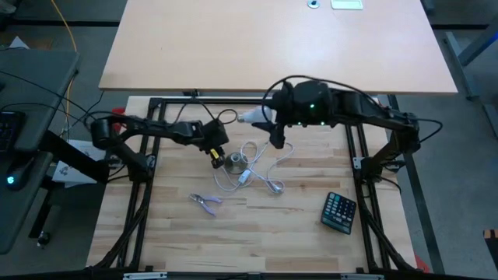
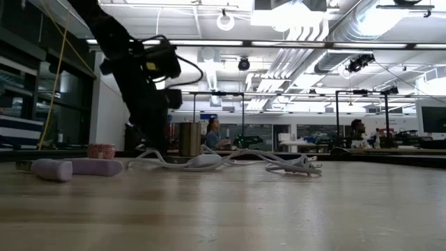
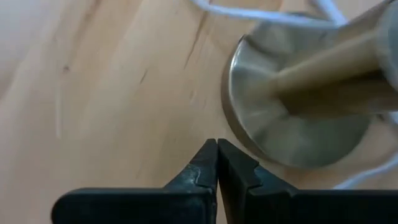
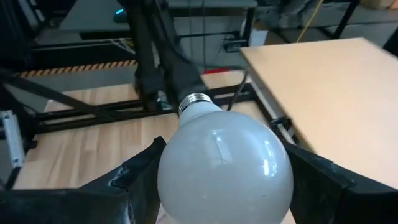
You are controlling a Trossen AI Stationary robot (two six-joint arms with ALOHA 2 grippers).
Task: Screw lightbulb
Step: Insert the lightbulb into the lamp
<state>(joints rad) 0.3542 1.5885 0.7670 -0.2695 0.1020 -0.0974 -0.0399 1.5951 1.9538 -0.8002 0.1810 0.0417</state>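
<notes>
With the right gripper (image 4: 221, 186) clamping the bulb (image 4: 224, 165) aloft and the left gripper's (image 3: 217, 163) jaws shut empty beside the socket (image 3: 298, 121), the unheld socket could spin or tip during threading.

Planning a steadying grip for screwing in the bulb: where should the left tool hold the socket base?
Judging by its shape, grip the upright stem of the socket base from the side, above the flat disc; the left tool, now shut, sits beside the disc's rim.
</notes>
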